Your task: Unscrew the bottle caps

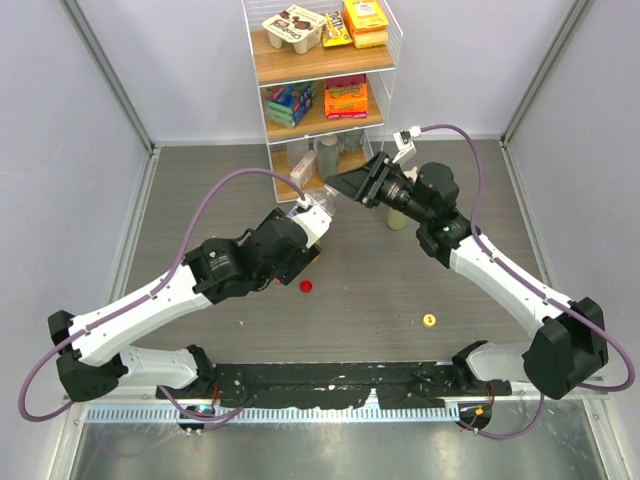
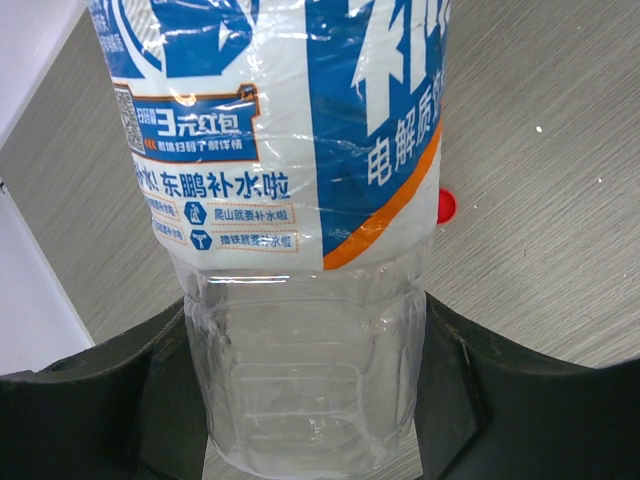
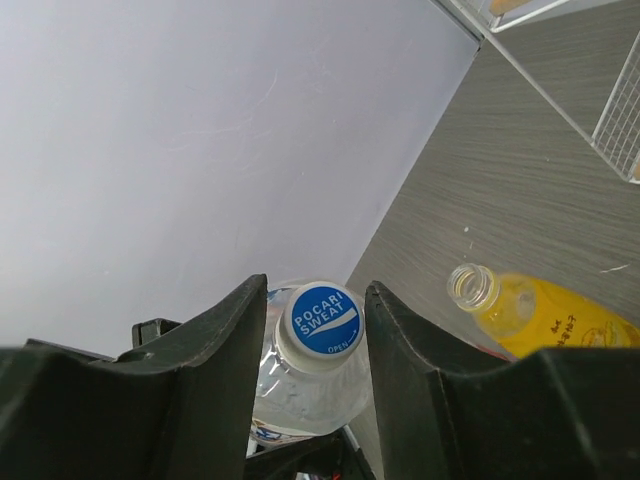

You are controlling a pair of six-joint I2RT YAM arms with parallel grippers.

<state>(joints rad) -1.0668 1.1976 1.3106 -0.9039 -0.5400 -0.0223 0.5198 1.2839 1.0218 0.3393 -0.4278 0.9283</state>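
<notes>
Currently your left gripper (image 2: 310,395) clamps blue-white bottle (image 2: 290,150) above grey table (image 1: 380,290), near rack (image 1: 320,68); right gripper (image 3: 316,305) straddles its cap (image 3: 325,322), can't tell if pinched.

Left hand (image 2: 305,385) clamped on bottle (image 2: 290,200) base; right hand (image 3: 317,300) fingers flank cap (image 3: 325,322); both arms extended inward.

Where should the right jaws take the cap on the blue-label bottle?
Grip the cap by its round side wall, jaws on opposite sides, coming end-on along the axis of the bottle. The cap's flat printed top faces the right wrist camera, between the fingers of the right gripper; the left gripper clamps the lower body.
</notes>
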